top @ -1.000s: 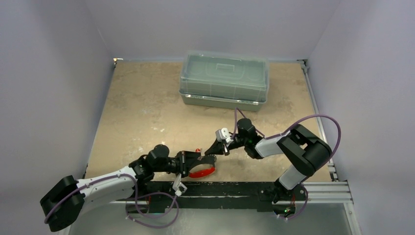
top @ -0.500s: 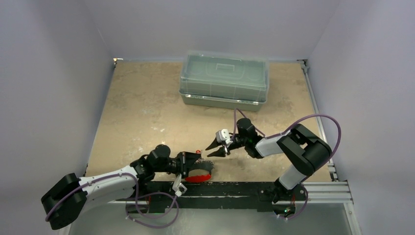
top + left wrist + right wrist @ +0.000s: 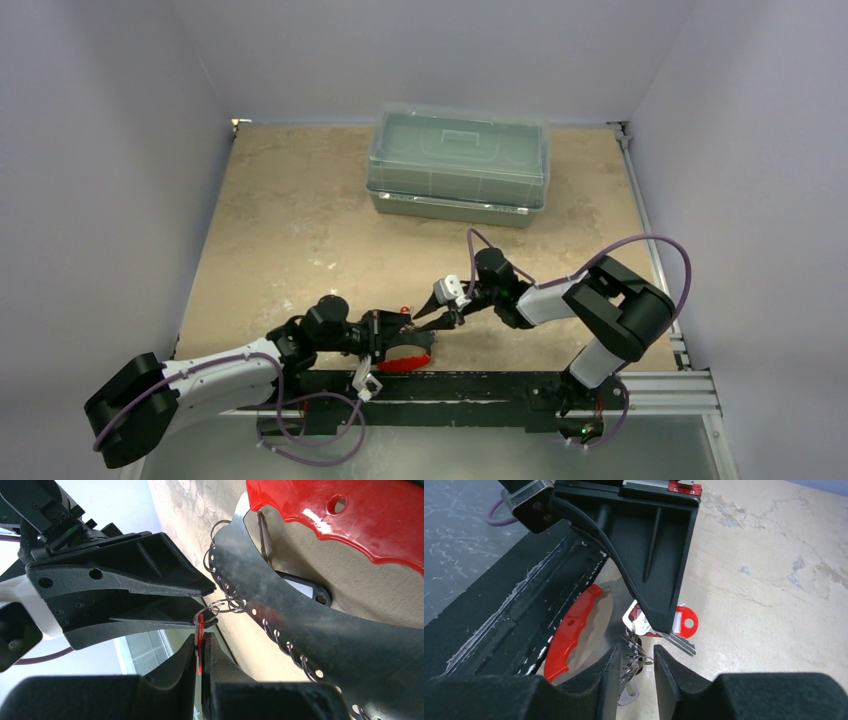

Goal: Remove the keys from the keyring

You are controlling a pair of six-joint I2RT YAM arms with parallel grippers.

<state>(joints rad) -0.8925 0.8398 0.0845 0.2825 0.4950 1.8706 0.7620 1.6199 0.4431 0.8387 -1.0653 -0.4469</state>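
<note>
At the table's near edge: the keyring point(image 3: 408, 358) sat at about 6 o'clock on the table point(image 3: 300, 200), its red rim toward the arm bases and a gripper on either side of it.
Left gripper point(image 3: 201, 645): clamped tight on the red-headed key point(image 3: 685, 621), at roughly 10 o'clock from the keyring.
Right gripper point(image 3: 636, 654): jaws partly parted and gripping nothing, as far as could be told. It reached in from 2 o'clock, with the bunched metal loop point(image 3: 220, 605) in the gap between its fingers.
On the loop: the keys point(image 3: 676, 642) hung beside the red head — none looked free yet.
Step in hand: judged to be taking hold of the loop so the pinched key could be worked off it.
Doing it well: close on the wire itself, not on a key blade. Keep the left grip firm as the anchor, then draw the two apart slowly along the loop's own line.
Risk: the thin wire could slip the pads, or the keyring could drag along.
Far side: a clear box point(image 3: 458, 165) stood at 12 o'clock — well apart.
</note>
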